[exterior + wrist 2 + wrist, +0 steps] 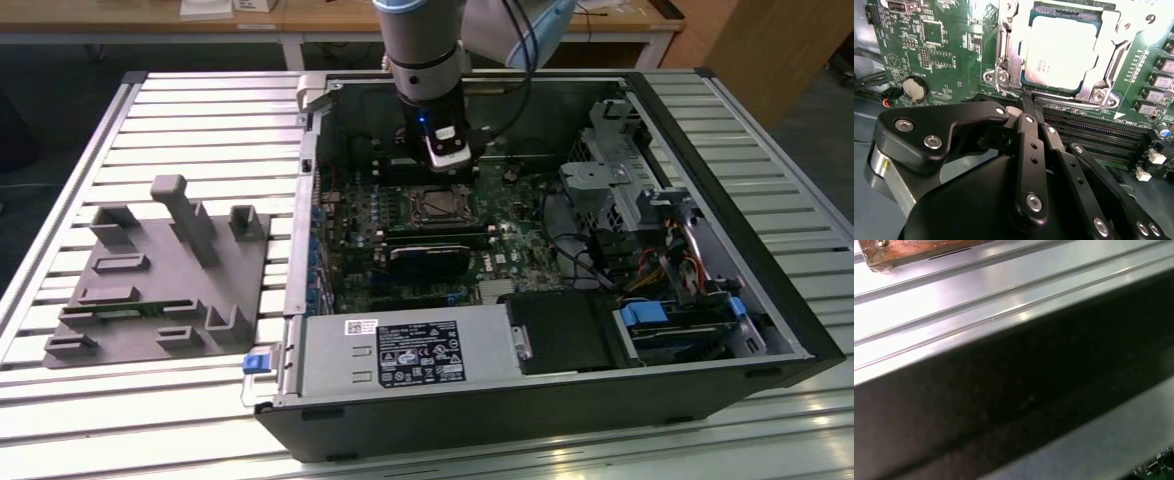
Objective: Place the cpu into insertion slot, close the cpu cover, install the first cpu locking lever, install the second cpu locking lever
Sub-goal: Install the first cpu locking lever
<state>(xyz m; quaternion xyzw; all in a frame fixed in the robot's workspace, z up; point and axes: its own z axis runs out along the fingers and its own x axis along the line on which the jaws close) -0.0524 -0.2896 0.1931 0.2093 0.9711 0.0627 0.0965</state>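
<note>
Squarely flat — cpu (1059, 52) beneath cpu cover (1114, 37) — tool (1029, 97) alongside.

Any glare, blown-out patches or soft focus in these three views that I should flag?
Second wrist view: the cpu top and the cpu cover around it are washed out by glare, while the gripper looms large and dark in front. First wrist view: bright streaks on the ribbed table, with a soft dark band below. Exterior view: even light, and the case interior is shaded.

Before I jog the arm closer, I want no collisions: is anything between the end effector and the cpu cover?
Nothing visible. In the second wrist view the end effector sits at the edge of the cpu cover, closed over the cpu.
</note>
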